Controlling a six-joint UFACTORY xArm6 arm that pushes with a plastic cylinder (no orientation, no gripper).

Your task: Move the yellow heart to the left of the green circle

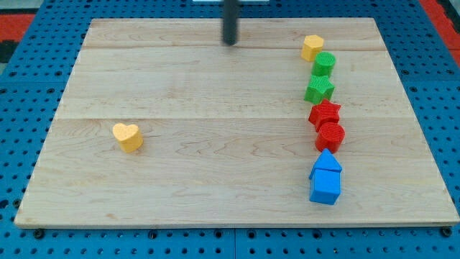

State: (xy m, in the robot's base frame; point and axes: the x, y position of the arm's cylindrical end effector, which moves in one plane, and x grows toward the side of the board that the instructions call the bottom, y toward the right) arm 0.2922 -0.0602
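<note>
- the yellow heart [127, 136] lies flat on the wooden board [215, 158], alone in the board's left half, a little below its middle height, with nothing touching it.
- the green circle [324, 63] sits far across the board, near the view's top right, well apart from the heart.
- the circle is second from the top in a column of blocks running down the view's right side.
- above it, touching or nearly so, is a yellow block [312, 47] with angled sides; its exact shape is hard to make out.
- just below the circle is a green star [320, 89], then a red star [324, 114], then a rounder red block [330, 136]; each seems to touch the next.
- at the bottom of the column stand two blue blocks close together: a blue block with a pointed top [326, 162] and a blue cube [325, 188] right under it.
- the dark rod comes down from the view's top edge, upright, and my tip [229, 43] rests near the board's top edge, about midway across.
- my tip touches no block: it is well apart from the heart, which lies down and to the view's left of it, and well to the view's left of the column.
- there is no hand or claw here, only the bare rod, holding nothing.
- the board rests on a blue pegboard surface [21, 144].
</note>
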